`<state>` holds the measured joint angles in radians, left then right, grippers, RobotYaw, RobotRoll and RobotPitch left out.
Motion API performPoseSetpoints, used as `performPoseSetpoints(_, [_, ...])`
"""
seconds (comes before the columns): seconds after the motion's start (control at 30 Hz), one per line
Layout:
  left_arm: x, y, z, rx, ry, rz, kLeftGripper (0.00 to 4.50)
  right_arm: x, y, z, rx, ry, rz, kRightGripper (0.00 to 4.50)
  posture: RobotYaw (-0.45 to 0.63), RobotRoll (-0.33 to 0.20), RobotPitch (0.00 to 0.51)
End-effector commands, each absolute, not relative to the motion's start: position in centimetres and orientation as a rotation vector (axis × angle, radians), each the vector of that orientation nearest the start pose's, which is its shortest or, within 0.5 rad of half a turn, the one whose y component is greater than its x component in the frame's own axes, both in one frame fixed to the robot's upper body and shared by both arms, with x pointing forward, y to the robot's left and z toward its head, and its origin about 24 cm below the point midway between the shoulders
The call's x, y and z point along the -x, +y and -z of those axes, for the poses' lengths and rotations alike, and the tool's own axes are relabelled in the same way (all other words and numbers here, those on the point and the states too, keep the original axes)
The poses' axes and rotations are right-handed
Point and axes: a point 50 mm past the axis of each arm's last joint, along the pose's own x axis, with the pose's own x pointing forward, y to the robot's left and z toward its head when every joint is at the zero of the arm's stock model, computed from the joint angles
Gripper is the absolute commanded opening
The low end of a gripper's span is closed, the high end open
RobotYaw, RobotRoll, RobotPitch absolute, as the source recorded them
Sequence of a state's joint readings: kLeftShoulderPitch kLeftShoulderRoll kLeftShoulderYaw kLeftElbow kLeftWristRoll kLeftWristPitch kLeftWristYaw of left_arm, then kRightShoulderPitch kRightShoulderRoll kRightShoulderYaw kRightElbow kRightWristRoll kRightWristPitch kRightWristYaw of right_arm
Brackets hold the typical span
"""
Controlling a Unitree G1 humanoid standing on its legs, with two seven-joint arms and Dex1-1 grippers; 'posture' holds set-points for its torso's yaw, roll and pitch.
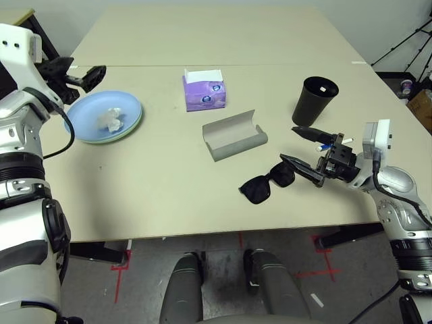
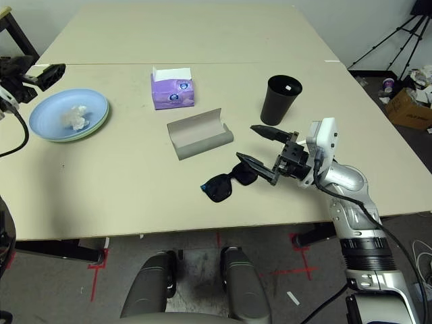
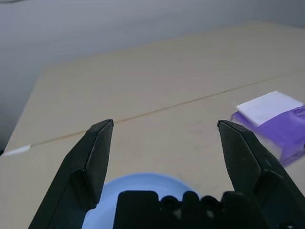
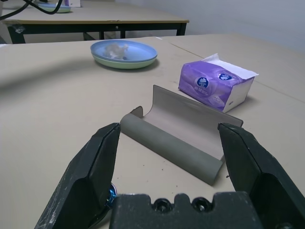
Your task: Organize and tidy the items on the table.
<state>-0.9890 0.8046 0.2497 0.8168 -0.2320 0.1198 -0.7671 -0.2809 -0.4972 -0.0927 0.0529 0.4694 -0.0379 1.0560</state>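
Note:
Black sunglasses (image 1: 265, 184) lie near the table's front edge. My right gripper (image 1: 302, 150) stands open just to their right, its lower finger close over their right end and nothing between the fingers. An open grey glasses case (image 1: 234, 135) lies just beyond, straight ahead of the right gripper (image 4: 169, 126). The black cup (image 1: 314, 100) stands upright at the right. At the left, a light blue plate sits stacked on a pale green one (image 1: 104, 116), with a crumpled tissue (image 1: 111, 120) in it. My left gripper (image 1: 91, 75) hangs open and empty above the plates' far edge.
A purple tissue box (image 1: 204, 91) stands at the middle back of the beige table (image 1: 155, 182). A bit of white and blue, perhaps a pen, shows behind the right gripper. A seam crosses the table behind the box. A tripod and boxes stand on the floor far right.

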Motion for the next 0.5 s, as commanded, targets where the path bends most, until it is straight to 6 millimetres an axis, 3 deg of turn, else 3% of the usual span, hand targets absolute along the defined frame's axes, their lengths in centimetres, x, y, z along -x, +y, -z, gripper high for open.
performPoseSetpoints(0.03, [-35.5,30.4,-26.2,-0.321,-0.186,0.424,4.46,-27.7,-20.6,-13.6,0.169,-0.265,-0.984,4.5,-0.05,0.0,0.103])
performPoseSetpoints(0.33, [-34.8,24.8,-23.7,-0.277,-0.14,0.806,4.46,-27.9,-20.8,-13.9,0.174,-0.27,-0.949,4.5,-0.05,0.0,0.108])
performPoseSetpoints(0.5, [-34.2,22.8,-22.2,-0.284,-0.084,0.924,4.46,-28.0,-21.3,-14.4,0.198,-0.263,-0.947,4.5,-0.06,0.0,0.108])
